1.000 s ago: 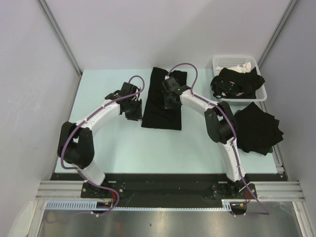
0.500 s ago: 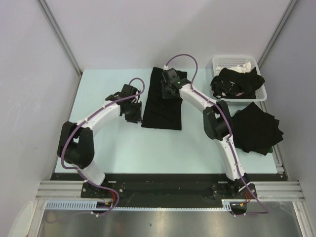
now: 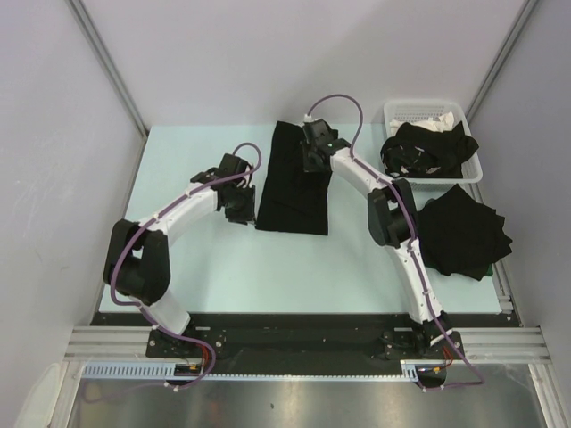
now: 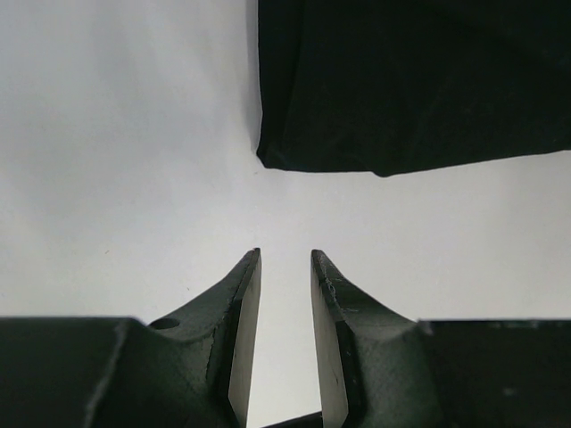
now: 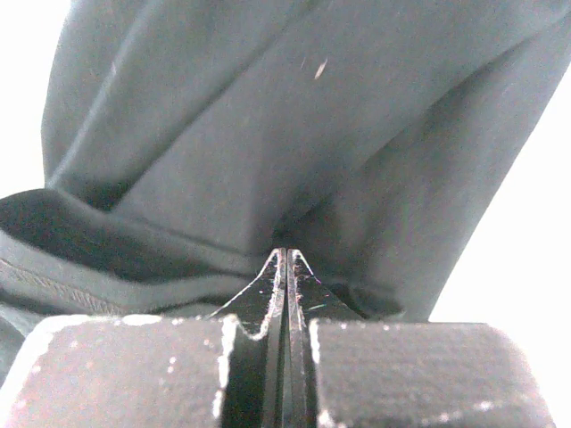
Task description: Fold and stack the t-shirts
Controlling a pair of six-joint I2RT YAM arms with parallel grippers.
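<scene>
White basket (image 3: 415, 113) holds crumpled black t-shirts (image 3: 430, 150); left tool (image 4: 285, 254) part-open and empty, right tool (image 5: 285, 253) shut against folded t-shirt (image 3: 293, 183).

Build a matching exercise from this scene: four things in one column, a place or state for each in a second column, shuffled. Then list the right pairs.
Column one
1. long folded black cloth t-shirt
2. white slotted plastic basket
3. left tool
4. right tool

Column two
A. shut, tips at the far end of a garment
B. far right corner of the pale green table
C. open, holding nothing
D. lying flat mid-table

Pairs: 1-D, 2-B, 3-C, 4-A
</scene>
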